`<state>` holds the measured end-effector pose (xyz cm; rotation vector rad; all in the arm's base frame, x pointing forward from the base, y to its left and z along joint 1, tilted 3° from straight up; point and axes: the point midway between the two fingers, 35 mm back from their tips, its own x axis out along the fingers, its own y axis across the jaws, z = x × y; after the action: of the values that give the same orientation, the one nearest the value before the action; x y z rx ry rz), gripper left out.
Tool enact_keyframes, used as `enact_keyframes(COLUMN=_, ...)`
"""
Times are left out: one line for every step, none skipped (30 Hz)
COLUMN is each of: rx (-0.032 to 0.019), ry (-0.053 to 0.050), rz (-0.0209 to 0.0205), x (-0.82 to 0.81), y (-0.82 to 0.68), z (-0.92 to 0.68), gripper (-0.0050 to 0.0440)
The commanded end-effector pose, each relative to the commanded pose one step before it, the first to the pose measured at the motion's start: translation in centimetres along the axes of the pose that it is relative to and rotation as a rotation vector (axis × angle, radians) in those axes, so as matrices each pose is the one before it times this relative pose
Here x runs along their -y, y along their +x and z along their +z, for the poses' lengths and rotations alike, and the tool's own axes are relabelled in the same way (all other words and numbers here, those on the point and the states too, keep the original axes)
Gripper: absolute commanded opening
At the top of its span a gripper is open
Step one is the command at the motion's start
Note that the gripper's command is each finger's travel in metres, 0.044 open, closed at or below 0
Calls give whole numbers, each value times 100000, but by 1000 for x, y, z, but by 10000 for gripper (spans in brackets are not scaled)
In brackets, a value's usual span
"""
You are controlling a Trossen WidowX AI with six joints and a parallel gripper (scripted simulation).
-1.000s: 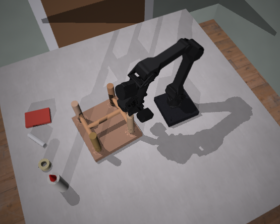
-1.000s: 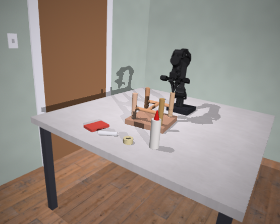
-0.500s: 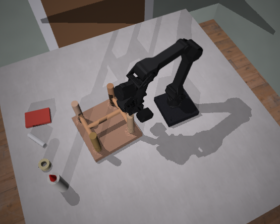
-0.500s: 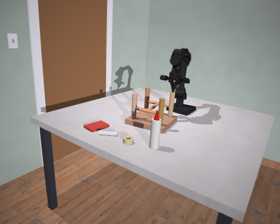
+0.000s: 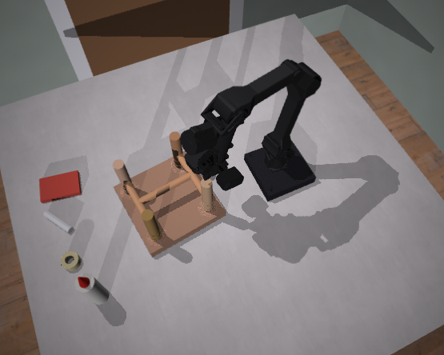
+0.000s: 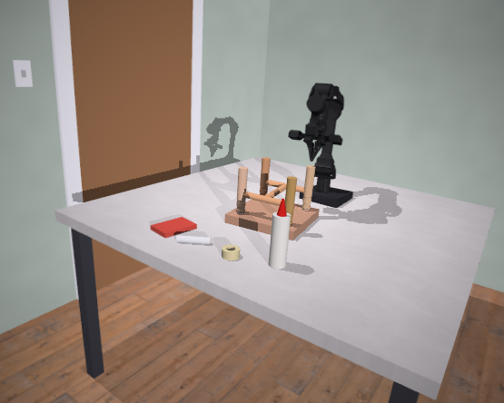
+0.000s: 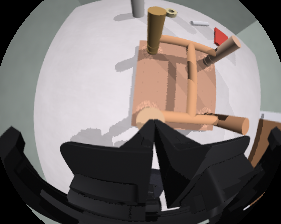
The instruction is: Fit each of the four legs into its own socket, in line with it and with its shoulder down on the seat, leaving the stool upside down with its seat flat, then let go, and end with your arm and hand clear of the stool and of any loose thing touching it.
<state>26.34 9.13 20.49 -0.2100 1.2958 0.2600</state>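
Observation:
The stool is upside down with its square wooden seat [image 5: 185, 224] [image 6: 302, 222] [image 7: 157, 83] flat on the table. Four legs stand upright in the corner sockets: the back left leg [image 5: 121, 169] [image 6: 242, 181], the back leg [image 5: 175, 144] [image 6: 265, 172], the right leg [image 5: 206, 193] [image 6: 309, 186] and the darker front leg [image 5: 150, 224] [image 6: 291, 191] [image 7: 156, 26]. Cross rungs [image 5: 165, 189] join them. My gripper [image 5: 206, 172] [image 6: 314, 156] [image 7: 153, 123] is shut on nothing. It hangs in the air above the seat's back right corner, over the right leg, and touches nothing.
A red block [image 5: 60, 185] [image 6: 173, 226], a white cylinder [image 5: 58, 222] [image 6: 193, 239], a tape roll [image 5: 68, 258] [image 6: 231, 252] and a red-tipped glue bottle [image 5: 92, 288] [image 6: 279, 240] lie left of and in front of the stool. The arm's base [image 5: 281, 172] [image 6: 330, 195] stands behind it.

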Motion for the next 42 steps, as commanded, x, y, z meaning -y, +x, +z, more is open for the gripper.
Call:
enact_keyframes(rx=1991, ry=121, rz=517, x=-98, y=-914, z=374, gripper=0)
enact_keyframes(rx=108, ry=3, rz=29, x=-6, y=-79, z=19, gripper=0)
enact_keyframes(rx=36, ry=1, rz=10, x=-2, y=-26, z=6, gripper=0)
enact_keyframes(rx=0, ry=0, rz=0, x=0, y=0, z=0, gripper=0)
enact_keyframes(rx=0, ry=0, rz=0, x=0, y=0, z=0, gripper=0)
enact_keyframes(rx=0, ry=0, rz=0, x=0, y=0, z=0, gripper=0)
enact_keyframes(rx=-1258, ry=545, rz=-610, x=279, y=396, z=-172, gripper=0)
enact_keyframes(rx=-185, ry=2239, rz=-780, x=651, y=-52, z=173, gripper=0)
enact_keyframes(rx=-316, ry=3733, rz=-1292, x=1094, y=-84, z=280, gripper=0)
enact_keyframes(rx=-412, ry=4716, rz=-1618, x=1395, y=-100, z=345, gripper=0)
enact_keyframes(rx=-429, ry=4741, rz=-1610, x=1416, y=-90, z=344, gripper=0)
enact_keyframes(rx=-366, ry=3917, rz=-1316, x=1181, y=-66, z=282, gripper=0)
enact_keyframes(rx=-333, ry=3470, rz=-1157, x=1053, y=-52, z=251, gripper=0)
enact_keyframes(rx=-367, ry=3750, rz=-1242, x=1144, y=-49, z=273, gripper=0)
enact_keyframes(rx=-372, ry=3713, rz=-1221, x=1140, y=-42, z=273, gripper=0)
enact_keyframes(rx=-375, ry=3646, rz=-1188, x=1128, y=-35, z=263, gripper=0)
enact_keyframes(rx=-379, ry=3596, rz=-1162, x=1123, y=-29, z=253, gripper=0)
enact_keyframes(rx=-383, ry=3562, rz=-1143, x=1117, y=-22, z=253, gripper=0)
enact_keyframes(rx=-387, ry=3525, rz=-1123, x=1111, y=-15, z=255, gripper=0)
enact_keyframes(rx=-393, ry=3497, rz=-1105, x=1111, y=-9, z=248, gripper=0)
enact_keyframes(rx=-399, ry=3477, rz=-1090, x=1112, y=-3, z=244, gripper=0)
enact_keyframes(rx=0, ry=0, rz=0, x=0, y=0, z=0, gripper=0)
enact_keyframes(rx=0, ry=0, rz=0, x=0, y=0, z=0, gripper=0)
enact_keyframes(rx=-294, ry=2522, rz=-786, x=810, y=3, z=181, gripper=0)
enact_keyframes(rx=-134, ry=1142, rz=-355, x=366, y=3, z=87, gripper=0)
enact_keyframes(rx=-20, ry=166, rz=-51, x=53, y=1, z=13, gripper=0)
enact_keyframes(rx=0, ry=0, rz=0, x=0, y=0, z=0, gripper=0)
enact_keyframes(rx=0, ry=0, rz=0, x=0, y=0, z=0, gripper=0)
enact_keyframes(rx=0, ry=0, rz=0, x=0, y=0, z=0, gripper=0)
enact_keyframes(rx=0, ry=0, rz=0, x=0, y=0, z=0, gripper=0)
enact_keyframes(rx=0, ry=0, rz=0, x=0, y=0, z=0, gripper=0)
enact_keyframes(rx=0, ry=0, rz=0, x=0, y=65, z=-17, gripper=0)
enact_keyframes(rx=0, ry=0, rz=0, x=0, y=195, z=-53, gripper=0)
enact_keyframes(rx=0, ry=1, rz=0, x=0, y=326, z=-93, gripper=0)
enact_keyframes(rx=-1, ry=1, rz=0, x=1, y=414, z=-125, gripper=0)
enact_keyframes(rx=-1, ry=1, rz=0, x=1, y=417, z=-134, gripper=0)
enact_keyframes(rx=-1, ry=1, rz=0, x=1, y=416, z=-141, gripper=0)
enact_keyframes(rx=0, ry=1, rz=0, x=1, y=329, z=-117, gripper=0)
enact_keyframes(rx=0, ry=0, rz=0, x=0, y=0, z=0, gripper=0)
enact_keyframes(rx=0, ry=0, rz=0, x=0, y=0, z=0, gripper=0)
enact_keyframes(rx=0, ry=0, rz=0, x=1, y=198, z=-73, gripper=0)
enact_keyframes(rx=0, ry=0, rz=0, x=0, y=66, z=-25, gripper=0)
